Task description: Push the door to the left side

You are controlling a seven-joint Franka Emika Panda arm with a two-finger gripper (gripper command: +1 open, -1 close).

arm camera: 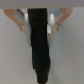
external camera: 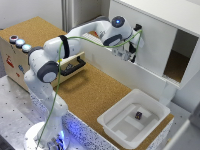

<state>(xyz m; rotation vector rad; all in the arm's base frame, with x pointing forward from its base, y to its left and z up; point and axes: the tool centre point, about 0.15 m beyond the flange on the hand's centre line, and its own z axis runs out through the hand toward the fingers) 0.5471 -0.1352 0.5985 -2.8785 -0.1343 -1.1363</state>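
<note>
The door (external camera: 150, 37) is the plain white front panel of the white cabinet at the exterior view's upper right. A dark opening (external camera: 181, 57) shows to the panel's right in that view. My gripper (external camera: 129, 56) is held against the lower part of the panel, fingers pointing at it. In the wrist view the white door (arm camera: 70, 55) fills the picture. A black upright bar (arm camera: 39, 50) runs down its middle. My gripper (arm camera: 39, 24) is partly closed, and its pale fingers (arm camera: 22, 22) hold the bar's middle.
A shallow white bin (external camera: 131, 117) holding a small dark object (external camera: 138, 115) sits on the cork tabletop (external camera: 90, 92) in front of the cabinet. A wooden box (external camera: 20, 57) with a black handle (external camera: 72, 66) and coloured buttons stands at the exterior view's left.
</note>
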